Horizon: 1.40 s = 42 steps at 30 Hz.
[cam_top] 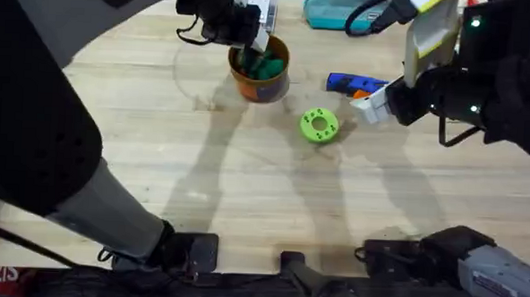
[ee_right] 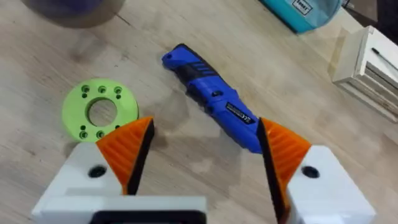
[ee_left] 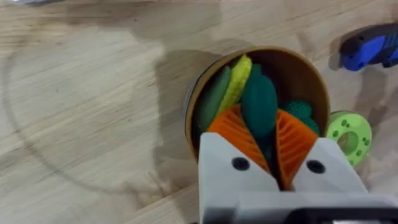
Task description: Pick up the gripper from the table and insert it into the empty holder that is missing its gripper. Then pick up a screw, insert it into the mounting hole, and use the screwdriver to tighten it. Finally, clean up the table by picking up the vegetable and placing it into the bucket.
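Screwdriver (ee_right: 214, 102) partly hidden behind right hand (ee_right: 205, 155); teal pouch (ee_right: 305, 12) cut off.

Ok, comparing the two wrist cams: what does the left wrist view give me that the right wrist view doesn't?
Left wrist view alone: inside the bucket, holding the dark green vegetable, a yellow toy vegetable and other green pieces, with the left gripper directly above it, orange pads close around the dark green piece.

Right wrist view alone: the right gripper open over the table, the teal pouch and a white rack.

Both: the screwdriver, of which the left wrist catches just the blue end, the green disc with holes, and the wooden table.
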{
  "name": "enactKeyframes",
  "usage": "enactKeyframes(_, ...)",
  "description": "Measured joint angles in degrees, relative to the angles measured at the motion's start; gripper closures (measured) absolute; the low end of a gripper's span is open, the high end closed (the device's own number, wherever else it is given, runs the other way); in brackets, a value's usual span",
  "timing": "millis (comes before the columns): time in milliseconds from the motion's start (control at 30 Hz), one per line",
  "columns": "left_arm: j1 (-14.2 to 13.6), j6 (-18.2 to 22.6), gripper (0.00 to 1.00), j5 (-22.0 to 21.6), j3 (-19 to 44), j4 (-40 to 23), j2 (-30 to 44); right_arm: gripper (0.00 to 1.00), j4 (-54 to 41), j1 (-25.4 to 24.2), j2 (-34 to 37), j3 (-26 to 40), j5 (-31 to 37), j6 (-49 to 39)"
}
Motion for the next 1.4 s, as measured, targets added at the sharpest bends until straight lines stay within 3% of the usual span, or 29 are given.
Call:
enactKeyframes(267,0.0,-0.26,0.978,-0.58,0.0,0.15,0.0,0.023,0.0,0.0,0.0,0.0,0.0,0.0)
enactKeyframes(300,0.0,-0.08,0.903,-0.67,0.0,0.13,0.02,0.023,0.0,0.0,0.0,0.0,0.0,0.0)
enactKeyframes(333,0.0,-0.21,0.761,-0.72,0.0,0.12,0.02,0.023,0.0,0.0,0.0,0.0,0.0,0.0)
enactKeyframes(467,0.0,-0.28,0.124,-0.39,0.0,0.17,0.0,0.023,0.0,0.0,0.0,0.0,0.0,0.0)
enactKeyframes(533,-0.11,-0.42,0.023,-0.55,0.02,0.3,0.0,0.023,0.0,0.0,0.0,0.0,0.02,0.0)
enactKeyframes(867,-0.13,-0.44,0.015,-0.66,0.36,-0.58,-1.29,0.023,-0.03,0.0,0.0,0.0,0.02,0.0)
enactKeyframes(1067,-0.11,-0.42,0.015,-1.46,2.65,-5.31,-9.71,0.023,-0.05,0.0,0.0,0.0,0.02,0.0)
enactKeyframes(1267,-0.11,0.07,0.015,-9.14,4.15,-14.03,-21.78,0.023,-0.22,0.0,0.0,0.0,0.02,0.0)
enactKeyframes(1400,-0.11,0.31,0.015,-14.61,4.57,-22.12,-25.83,0.023,-0.2,0.0,0.0,0.0,0.02,0.0)
